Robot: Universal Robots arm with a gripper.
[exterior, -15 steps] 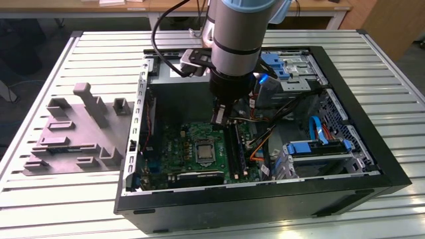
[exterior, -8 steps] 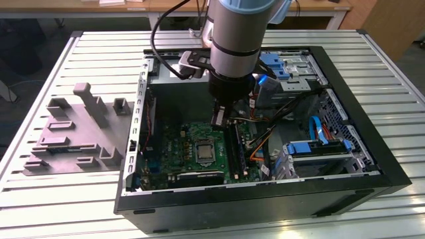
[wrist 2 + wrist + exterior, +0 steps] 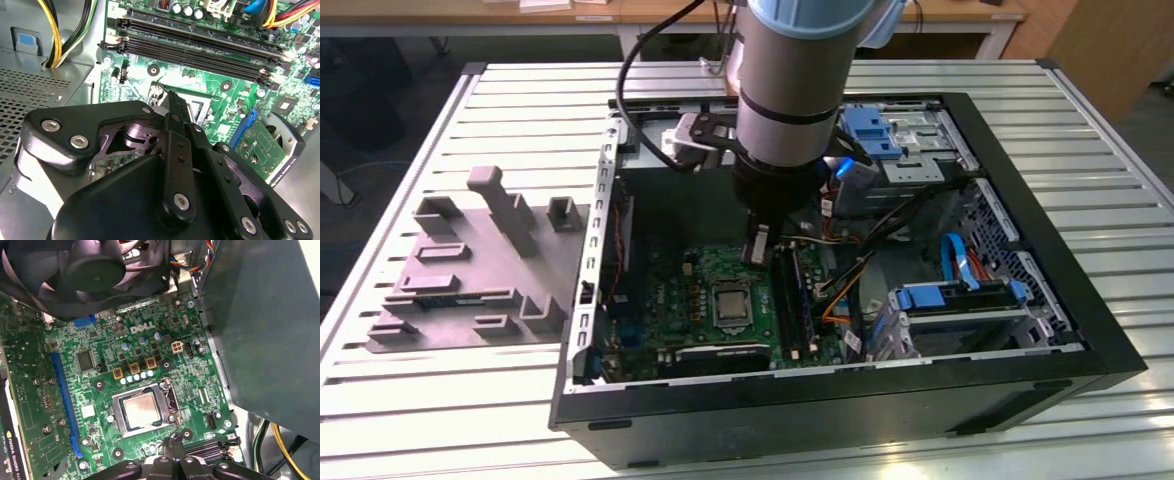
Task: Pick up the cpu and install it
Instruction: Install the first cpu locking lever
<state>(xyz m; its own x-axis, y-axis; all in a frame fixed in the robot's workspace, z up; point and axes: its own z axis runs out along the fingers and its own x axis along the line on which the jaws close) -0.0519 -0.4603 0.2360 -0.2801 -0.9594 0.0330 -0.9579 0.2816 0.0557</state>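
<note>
**A:** Fingers first?

**B:** Pressed together into one narrow black tip, pinching nothing. Belong to the gripper, pointing down into an open computer case.

**A:** And the tip sits where?

**B:** Just beside the socket frame, at the edge that faces the memory slots. Touching the frame or hanging just above it: cannot tell.

**A:** Location of the cpu?

**B:** Lying flat inside the socket frame, silvery top facing up, apart from the fingertips. In the exterior view, seen as a small pale square in the middle of the green motherboard, below the arm.

**A:** Around the socket?

**B:** Green board with small gold and silver parts, a long blue slot to one side, an expansion card beyond that. A black fan overhanging the board's far end. Yellow cables running along the case wall.

**A:** Further out?

**B:** Case resting on a slatted metal counter. On the exterior view's left, right beside the case, a grey moulded fixture.
</note>
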